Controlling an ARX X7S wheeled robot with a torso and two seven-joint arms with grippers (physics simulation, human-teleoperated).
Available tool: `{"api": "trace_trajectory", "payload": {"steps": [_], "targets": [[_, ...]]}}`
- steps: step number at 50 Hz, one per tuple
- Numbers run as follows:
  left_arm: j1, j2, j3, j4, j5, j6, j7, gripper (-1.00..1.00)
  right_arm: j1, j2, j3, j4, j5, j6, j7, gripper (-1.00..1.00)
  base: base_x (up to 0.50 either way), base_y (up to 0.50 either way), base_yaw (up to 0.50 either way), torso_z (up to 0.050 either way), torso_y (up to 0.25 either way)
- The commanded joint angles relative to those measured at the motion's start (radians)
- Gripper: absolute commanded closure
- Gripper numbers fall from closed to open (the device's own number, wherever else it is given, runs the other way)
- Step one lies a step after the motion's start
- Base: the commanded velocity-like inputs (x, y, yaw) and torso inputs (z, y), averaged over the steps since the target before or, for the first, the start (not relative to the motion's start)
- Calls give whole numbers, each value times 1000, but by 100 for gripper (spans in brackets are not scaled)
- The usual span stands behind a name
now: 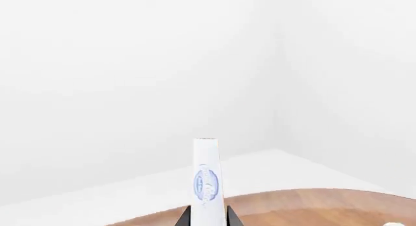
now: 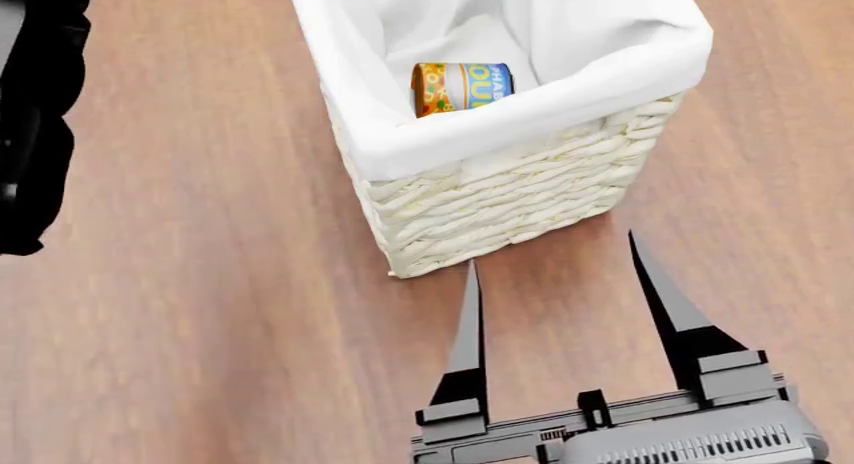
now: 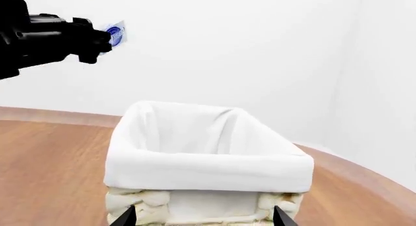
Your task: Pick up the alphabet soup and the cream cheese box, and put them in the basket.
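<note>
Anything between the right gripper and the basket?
Nothing: head view shows only bare wood table between the open right gripper and the basket.

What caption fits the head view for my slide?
Alphabet soup lies inside the basket; open right hand just outside it.

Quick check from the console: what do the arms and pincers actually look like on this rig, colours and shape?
The right pincer has two long, thin black fingers tapering to sharp points, mounted on blocky black carriages riding a ribbed grey housing. The left arm is matte black and chunky, with bulky jointed segments. The left pincer shows only short black finger tips. No cables, labels or markings are visible anywhere.
</note>
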Motion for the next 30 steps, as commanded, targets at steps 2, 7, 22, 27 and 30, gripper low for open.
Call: {"api": "trace_trajectory", "payload": {"steps": [2,7,22,27,30], "targets": [[-309,74,12,-206,-26,-126,303,100,-2,-1,2,12,-1,-7,2,-100,0,0,0,0,0],[-326,79,40,-183,-74,-235,449,100,-2,4,4,-1,1,3,5,-100,0,0,0,0,0],[-239,39,98,50,-173,-452,669,100,-16,4,4,0,1,-4,11,-100,0,0,0,0,1],[-231,40,114,65,-197,-504,733,100,-20,10,7,-15,2,6,18,-100,0,0,0,0,0],[-224,48,124,46,-194,-499,740,100,-20,5,5,-12,6,1,15,-100,0,0,0,0,0]]}}
